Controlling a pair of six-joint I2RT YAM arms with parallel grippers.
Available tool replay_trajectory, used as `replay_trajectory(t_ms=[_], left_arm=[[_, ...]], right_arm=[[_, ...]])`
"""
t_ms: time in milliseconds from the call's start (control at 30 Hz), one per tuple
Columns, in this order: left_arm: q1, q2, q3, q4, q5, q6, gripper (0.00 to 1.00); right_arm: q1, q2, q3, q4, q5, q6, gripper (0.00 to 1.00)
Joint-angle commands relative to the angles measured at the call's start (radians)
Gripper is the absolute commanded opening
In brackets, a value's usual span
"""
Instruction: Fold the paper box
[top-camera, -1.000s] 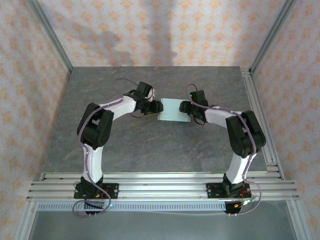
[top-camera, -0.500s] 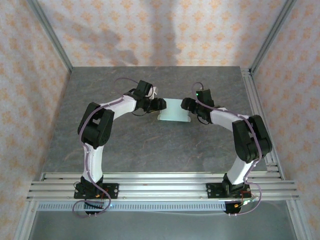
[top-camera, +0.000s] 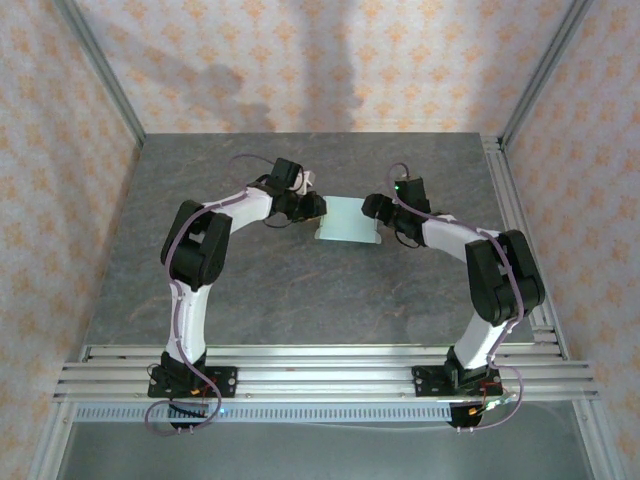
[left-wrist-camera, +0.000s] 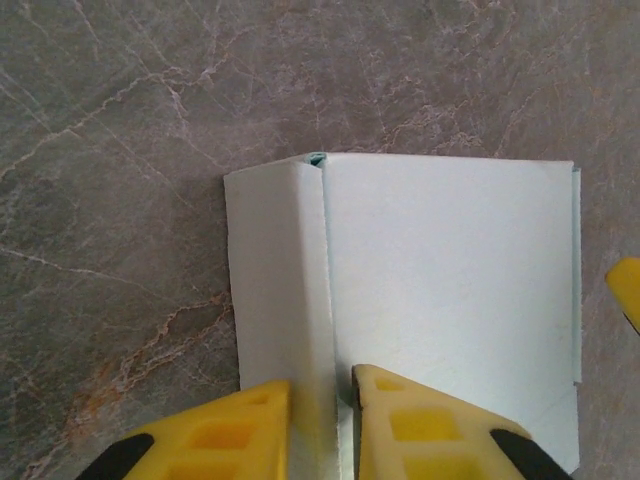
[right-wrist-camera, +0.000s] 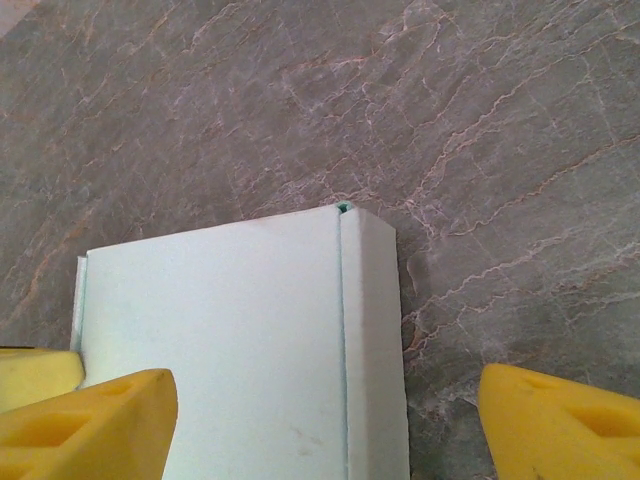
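The box (top-camera: 348, 220) is lying flat on the table (top-camera: 260, 290), a little above the middle of the overhead view, pale mint against grey marbled stone. The two arms are arching in toward it from either side. The left gripper (top-camera: 314, 208) is sitting at the box's left edge and the right gripper (top-camera: 370, 210) at its right edge.

In the left wrist view the box (left-wrist-camera: 450, 300) is taking up the centre and right of the frame. A narrow flap (left-wrist-camera: 275, 280) is running down its left side, set off from the main panel by a crease. The left gripper (left-wrist-camera: 322, 385) is coming in at the bottom edge, its yellow fingers (left-wrist-camera: 215, 440) drawn close together and closing over that crease, not yet pinching the card, one on the flap side and one on the panel side. A yellow sliver (left-wrist-camera: 625, 292) is poking in at the right edge, just past the box (whose it is, I cannot tell).

In the right wrist view the box (right-wrist-camera: 220, 340) is filling the lower centre and left, with a flap (right-wrist-camera: 372, 340) along its right side. The right gripper (right-wrist-camera: 325, 390) is holding its fingers (right-wrist-camera: 90, 420) spread wide. One is at the lower left over the main panel and the other at the lower right over bare table, apart from the card, with the flap lying between them. Whether the lower-left finger is touching the card cannot be told.
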Motion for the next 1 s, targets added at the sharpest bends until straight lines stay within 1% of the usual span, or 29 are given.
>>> replay_trajectory(t_ms=[0, 233, 367, 467, 567, 733, 833, 900, 967], left_arm=[[0.016, 0.000, -0.010, 0.030, 0.018, -0.003, 0.18], [0.031, -0.018, -0.061, 0.064, 0.042, 0.001, 0.14], [0.043, -0.016, -0.087, 0.105, 0.062, -0.020, 0.12], [0.054, -0.014, -0.097, 0.110, 0.069, -0.019, 0.12], [0.057, -0.012, -0.098, 0.108, 0.074, -0.013, 0.12], [0.060, -0.009, -0.102, 0.110, 0.077, -0.011, 0.12], [0.060, -0.007, -0.102, 0.109, 0.076, -0.009, 0.12], [0.060, -0.007, -0.100, 0.105, 0.076, -0.008, 0.12], [0.060, -0.004, -0.097, 0.103, 0.075, -0.006, 0.12]], right_arm=[[-0.006, -0.011, -0.003, 0.001, -0.005, 0.005, 0.79], [-0.006, -0.016, 0.005, 0.005, -0.010, 0.037, 0.78], [-0.006, -0.017, 0.008, 0.005, -0.020, 0.054, 0.78], [-0.006, -0.019, 0.007, 0.016, -0.046, 0.077, 0.82], [-0.007, -0.010, 0.012, 0.033, -0.093, 0.102, 0.83], [-0.016, 0.013, 0.014, 0.099, -0.186, 0.168, 0.82], [-0.029, 0.026, 0.003, 0.184, -0.264, 0.234, 0.78], [-0.036, 0.036, -0.004, 0.234, -0.305, 0.271, 0.74], [-0.040, 0.046, -0.006, 0.270, -0.334, 0.296, 0.73]])
